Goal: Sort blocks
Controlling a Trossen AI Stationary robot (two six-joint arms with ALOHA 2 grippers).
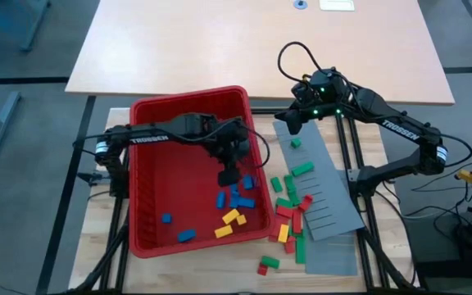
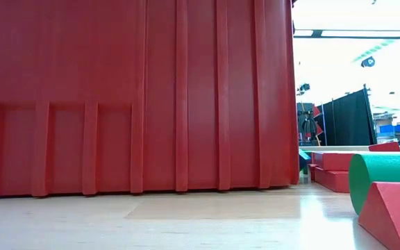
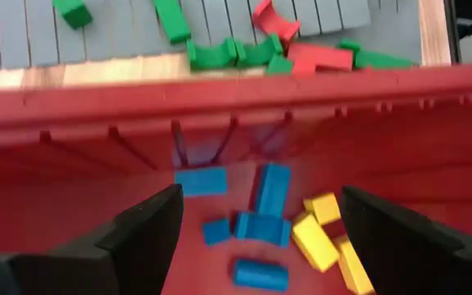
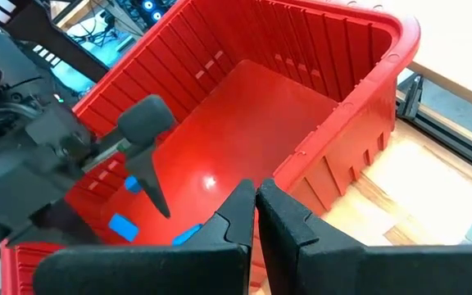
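Note:
A big red bin (image 1: 191,97) holds blue blocks (image 1: 236,197) and yellow blocks (image 1: 232,223) lying on its floor near the right wall. Red and green blocks (image 1: 289,205) lie scattered on the grey slotted panel (image 1: 326,188) and on the table right of the bin. My left gripper (image 1: 229,174) reaches into the bin and hangs open above the blue blocks (image 3: 270,192), its fingers wide apart with nothing between them. My right gripper (image 1: 289,124) hovers shut by the bin's far right corner, its closed fingertips (image 4: 256,205) pointing toward the bin.
The bin's right wall (image 3: 220,90) stands between my left gripper and the green and red blocks (image 3: 220,53) on the panel. In the low view, the bin wall (image 2: 137,97) fills most of the picture, with a green block (image 2: 387,177) and a red block (image 2: 394,215) close by.

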